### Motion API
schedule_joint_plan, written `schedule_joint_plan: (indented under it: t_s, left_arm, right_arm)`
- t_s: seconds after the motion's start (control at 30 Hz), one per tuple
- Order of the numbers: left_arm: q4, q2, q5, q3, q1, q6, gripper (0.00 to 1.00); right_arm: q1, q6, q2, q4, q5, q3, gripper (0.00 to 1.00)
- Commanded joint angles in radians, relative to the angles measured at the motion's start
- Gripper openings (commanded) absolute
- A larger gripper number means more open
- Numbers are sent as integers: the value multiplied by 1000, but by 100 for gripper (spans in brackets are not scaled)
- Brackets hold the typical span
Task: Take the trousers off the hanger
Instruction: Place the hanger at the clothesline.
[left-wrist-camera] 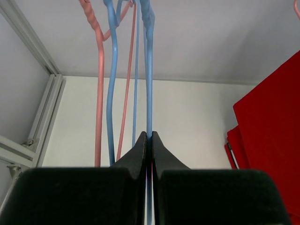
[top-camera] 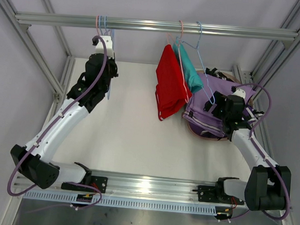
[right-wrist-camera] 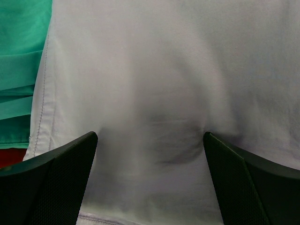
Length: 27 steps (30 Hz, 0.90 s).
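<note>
Red trousers and teal trousers hang on hangers from the rail. Lilac trousers lie on a heap at the right. My right gripper stands open, and its fingers press down into the lilac cloth, which bulges between them. Teal cloth shows to their left. My left gripper is shut on the wire of a bare blue hanger at the rail's left end. The red trousers are to its right.
A pink hanger and another blue one hang bare beside the held wire. Another blue hanger holds the teal pair. The heap rests in a round basket with patterned purple cloth. Frame posts stand on both sides.
</note>
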<state>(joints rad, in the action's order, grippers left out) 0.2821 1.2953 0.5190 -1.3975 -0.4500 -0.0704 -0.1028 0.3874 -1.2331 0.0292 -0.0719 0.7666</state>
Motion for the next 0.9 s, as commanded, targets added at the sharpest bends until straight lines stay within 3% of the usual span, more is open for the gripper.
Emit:
schedule_joint_plan:
  t_s: [0.0,0.3,0.7,0.87]
  left_arm:
    - [17,-40,9,29,11,-55,1]
    - [84,-129,-20,92,11,-132,6]
    - [158,-240,-129,57,10,-178,30]
    - [183,-255,-194,29,7,-201,32]
  right_arm:
    - [-2,5,-34,12,57,-9,99]
    - [-3,2,-29,26,60,-4,99]
    - [-3,1,-23,31,90,-3,100]
    - [-3,-1,-22,32,95,-3,99]
